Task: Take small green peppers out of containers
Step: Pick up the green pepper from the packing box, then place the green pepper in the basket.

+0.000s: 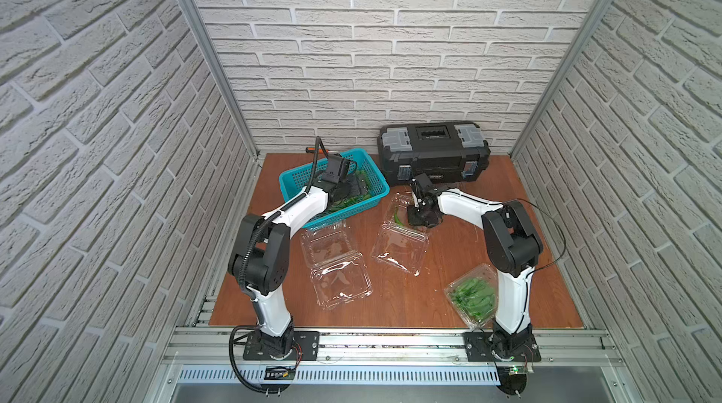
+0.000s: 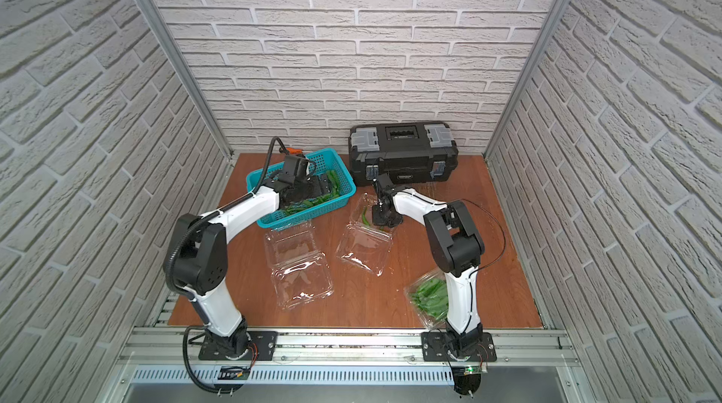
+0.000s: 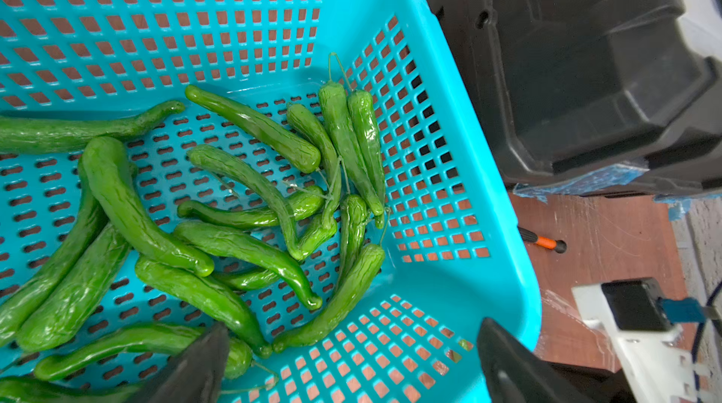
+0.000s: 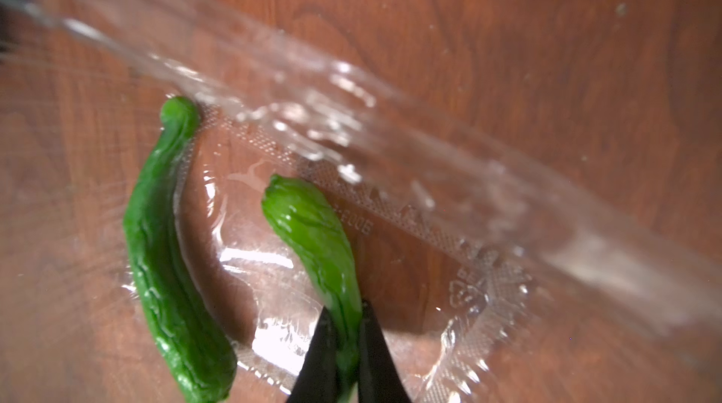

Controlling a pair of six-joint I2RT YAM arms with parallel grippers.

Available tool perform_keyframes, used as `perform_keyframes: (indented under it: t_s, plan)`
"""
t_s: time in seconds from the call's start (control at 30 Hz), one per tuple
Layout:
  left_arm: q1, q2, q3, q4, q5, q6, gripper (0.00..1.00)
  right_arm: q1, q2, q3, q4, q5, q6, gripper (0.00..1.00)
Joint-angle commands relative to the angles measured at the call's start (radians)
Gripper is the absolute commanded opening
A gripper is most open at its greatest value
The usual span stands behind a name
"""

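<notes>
On the desk [image 1: 469, 303], a black toolbox [image 1: 433, 154] is set against the back wall and a teal basket [image 1: 301, 178] beside it is already loaded with peppers [image 3: 250, 178]. Three clear containers are spread in front. The left one [image 1: 336, 264] is lying open and looks emptied. The middle one [image 1: 398, 240] is open too, with two peppers seen in it in the right wrist view. The third [image 1: 470, 297], near the right arm's base, is packed with peppers and appears unopened. The step in hand is judged to be a pick from the middle container: one pepper [image 4: 312, 233] is clamped at its narrow end by the right fingers [image 4: 318, 362], while the other [image 4: 164, 264] lies just beside it, untouched. A lift clear of the thin plastic wall is called for next, then a carry to the basket. The left fingers [image 3: 504, 366] are held wide apart and empty above the basket.
</notes>
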Motion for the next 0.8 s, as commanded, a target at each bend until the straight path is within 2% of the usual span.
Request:
perform_keyframes:
  t_s: [0.0, 0.2, 0.3, 0.37, 0.43, 0.57, 0.67, 0.77]
  plan:
    - [0.0, -0.003, 0.016, 0.024, -0.007, -0.001, 0.98, 0.02, -0.102, 0.078, 0.01, -0.051, -0.004, 0.03]
    - [0.009, -0.021, 0.01, 0.008, -0.036, -0.009, 0.98, 0.039, -0.056, 0.317, 0.06, -0.19, 0.049, 0.04]
    - [0.008, -0.038, 0.008, -0.007, -0.041, 0.012, 0.98, 0.043, 0.068, 0.478, 0.09, -0.305, 0.113, 0.05]
    - [0.001, -0.048, 0.012, -0.02, -0.027, 0.047, 0.98, 0.043, 0.123, 0.569, 0.1, -0.372, 0.149, 0.14]
    - [-0.021, -0.062, 0.016, -0.036, 0.006, 0.109, 0.98, 0.043, 0.133, 0.598, 0.126, -0.387, 0.174, 0.22]
    - [-0.085, -0.087, 0.015, -0.057, 0.108, 0.236, 0.98, 0.027, 0.055, 0.497, 0.129, -0.307, 0.148, 0.25]
    - [-0.155, -0.061, 0.059, -0.118, 0.197, 0.336, 0.98, -0.013, -0.041, 0.304, 0.172, -0.257, 0.167, 0.25]
    - [-0.228, 0.028, 0.159, -0.227, 0.257, 0.429, 0.98, -0.068, -0.177, 0.082, 0.205, -0.188, 0.207, 0.24]
